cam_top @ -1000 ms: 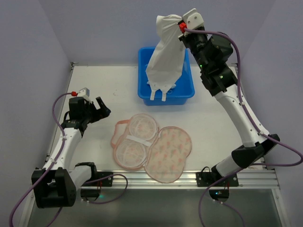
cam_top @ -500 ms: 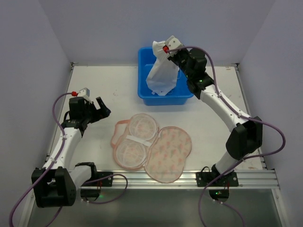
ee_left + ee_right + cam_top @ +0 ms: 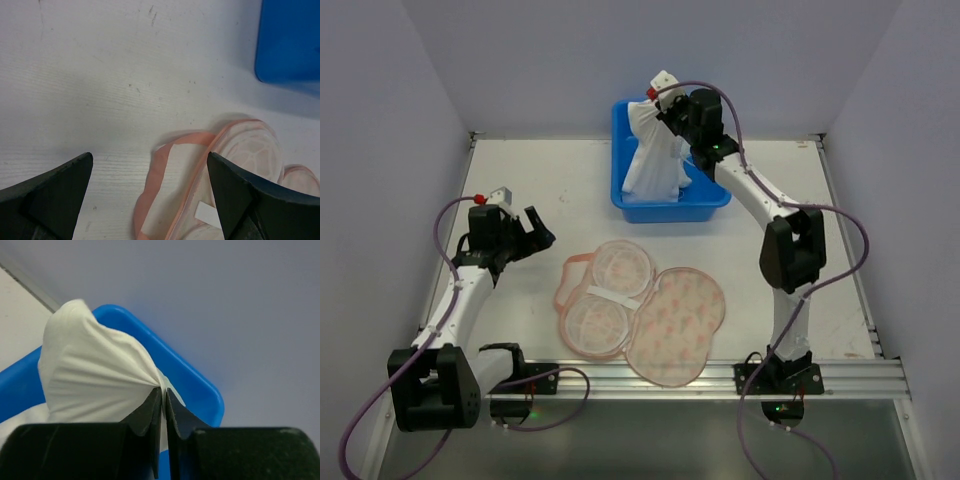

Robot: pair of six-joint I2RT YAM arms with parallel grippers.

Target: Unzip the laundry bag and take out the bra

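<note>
A: Where was the bra (image 3: 655,160)?
B: Over the blue tub (image 3: 712,200), far edge, clamped at a bunched end by the right gripper (image 3: 163,395). We judged it soft, light. The left gripper (image 3: 150,156) stood open, empty.

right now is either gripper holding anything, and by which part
The right gripper pinches the bra by a bunched fold at its top; the left gripper is open and empty.

The tub (image 3: 670,208) sits at the back of the table (image 3: 832,250). The bra (image 3: 655,165) hangs into the tub, lower end inside, top held by the right gripper (image 3: 653,100) above the tub's rear. The bag (image 3: 640,310) lies on the table before the tub. The left gripper (image 3: 540,228) hovers before the tub and well to its left
</note>
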